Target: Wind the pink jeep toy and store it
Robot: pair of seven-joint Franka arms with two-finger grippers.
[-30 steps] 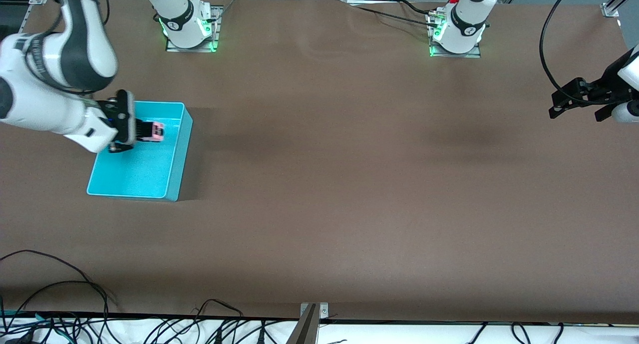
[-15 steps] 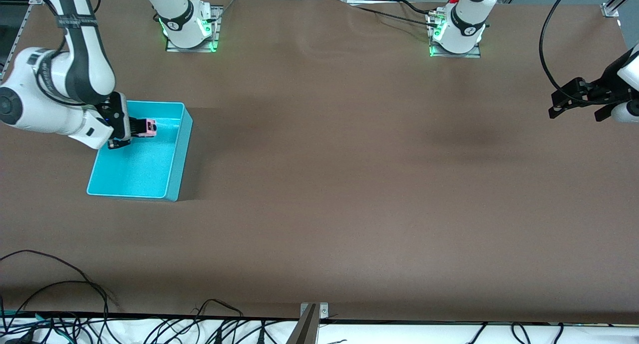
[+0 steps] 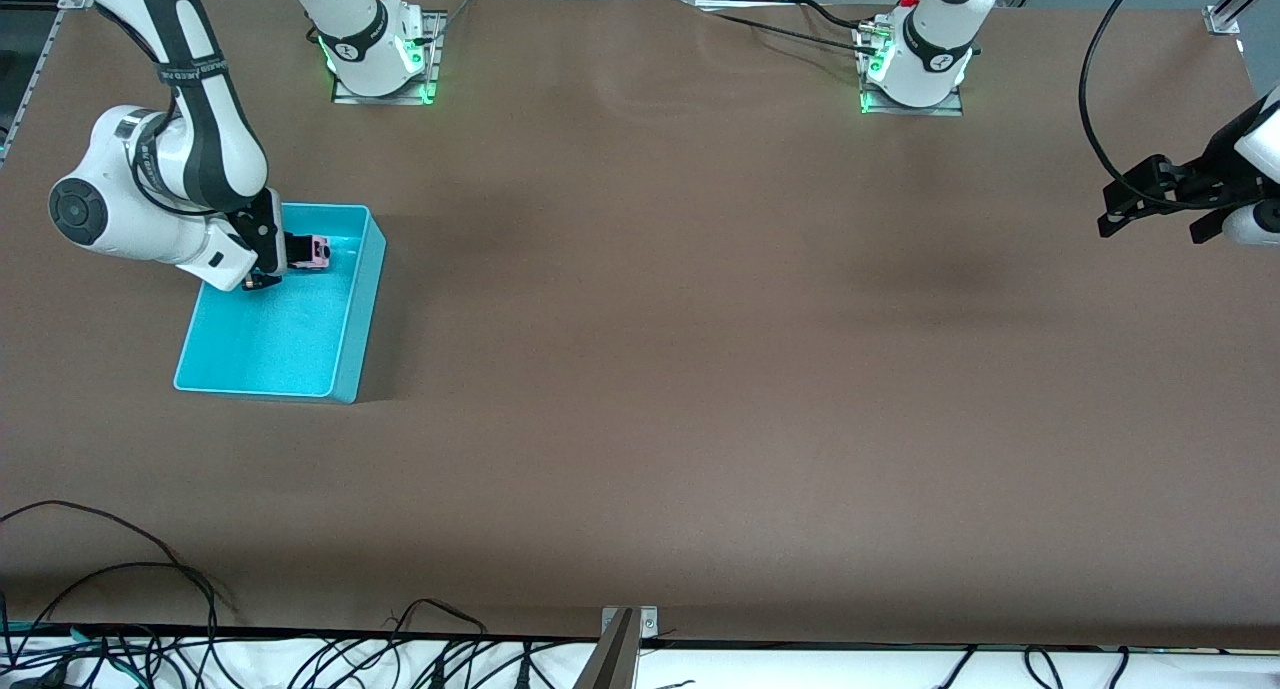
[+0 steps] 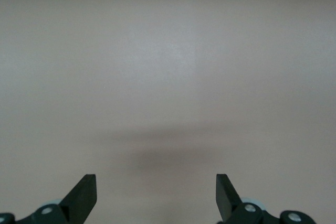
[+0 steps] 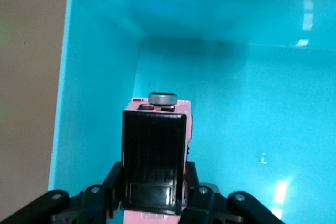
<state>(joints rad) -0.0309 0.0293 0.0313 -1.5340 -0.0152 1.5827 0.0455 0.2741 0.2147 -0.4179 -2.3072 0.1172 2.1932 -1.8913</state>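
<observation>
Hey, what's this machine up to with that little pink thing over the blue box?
The right arm's tool is shut on the pink jeep toy and holds it inside the cyan bin, in the part farther from the front camera. It has not let go. The left arm waits with its tool open over bare table at its own end.

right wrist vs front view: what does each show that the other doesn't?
Only the right wrist view: the tiny boxy pink jeep toy's black roof close up, a round grey piece at its end, and the claw fingers clamping its sides.

Only the front view: both arm bases and the left claw open, waiting at the left arm's end of the table.

Both: the right claw shut on the jeep over the rectangular cyan plastic bin.
</observation>
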